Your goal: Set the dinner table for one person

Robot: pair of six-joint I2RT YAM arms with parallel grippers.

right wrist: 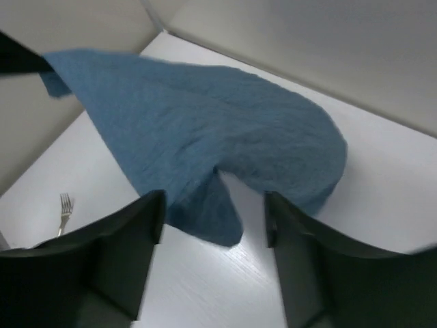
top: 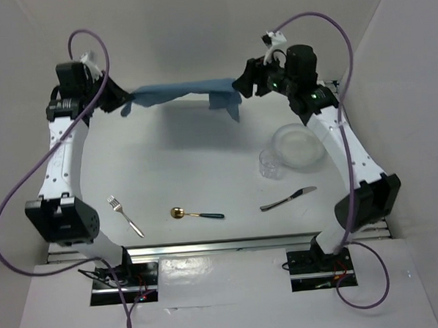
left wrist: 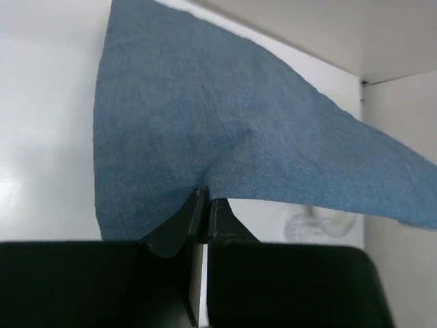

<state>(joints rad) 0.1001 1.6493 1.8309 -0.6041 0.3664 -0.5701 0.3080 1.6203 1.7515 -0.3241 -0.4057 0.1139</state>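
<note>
The blue cloth [top: 178,92] hangs in the air above the far part of the white dinner table [top: 189,162]. My left gripper [top: 126,106] is shut on the cloth's left edge, and the left wrist view shows the jaws [left wrist: 207,196] pinched together on the fabric [left wrist: 225,130]. My right gripper [top: 238,86] is at the cloth's right end with its jaws wide open. In the right wrist view the gripper [right wrist: 213,205] has a drooping corner of the cloth [right wrist: 205,137] between its fingers, not clamped. That corner hangs down over the table [top: 231,106].
A round clear-white plate [top: 299,145] and a glass [top: 270,165] stand at the right. A knife [top: 288,198], a gold-bowled spoon [top: 196,214] and a fork [top: 125,215] lie along the near part of the table. A metal rail [top: 223,246] runs along the near edge.
</note>
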